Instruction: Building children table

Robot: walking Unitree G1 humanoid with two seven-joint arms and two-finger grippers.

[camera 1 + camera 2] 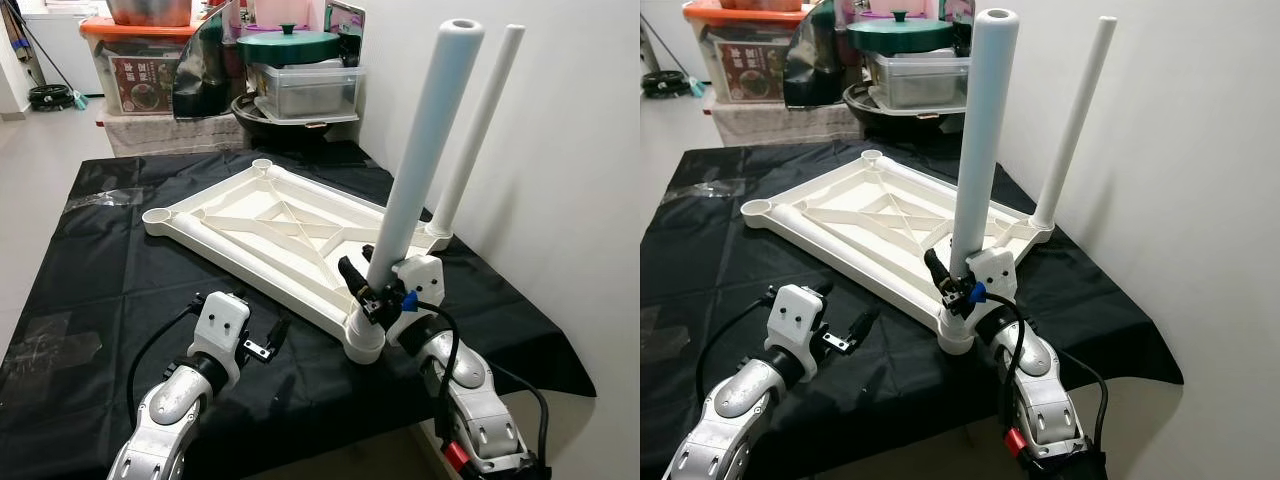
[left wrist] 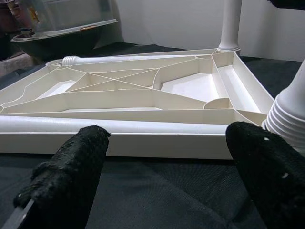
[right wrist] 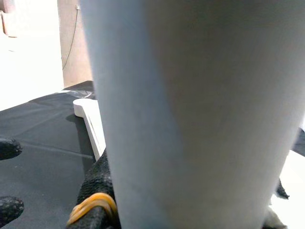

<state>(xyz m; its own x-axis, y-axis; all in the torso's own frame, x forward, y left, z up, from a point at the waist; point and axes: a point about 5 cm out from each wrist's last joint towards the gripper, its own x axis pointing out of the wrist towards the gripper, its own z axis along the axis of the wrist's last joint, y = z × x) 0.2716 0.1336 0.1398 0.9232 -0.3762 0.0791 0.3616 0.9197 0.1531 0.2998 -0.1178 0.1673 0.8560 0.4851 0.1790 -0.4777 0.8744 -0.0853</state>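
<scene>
Head views: bright, even indoor light, sharp throughout, no motion blur. The black cloth covering the bench (image 1: 110,270) shows soft sheen on its wrinkles. The white plastic tabletop lying upside down (image 1: 270,235) is evenly lit, with faint shadows inside its ribs. Left wrist view: the tabletop is crisp, while the fuzzy black fingers (image 2: 71,176) are soft-edged. Right wrist view: the pale upright plastic leg tube (image 3: 200,109) is very close, defocused and shaded; the floor behind is overexposed.

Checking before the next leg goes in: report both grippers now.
Left gripper: open, empty, near the tabletop.
Right gripper: shut on the near leg.
</scene>
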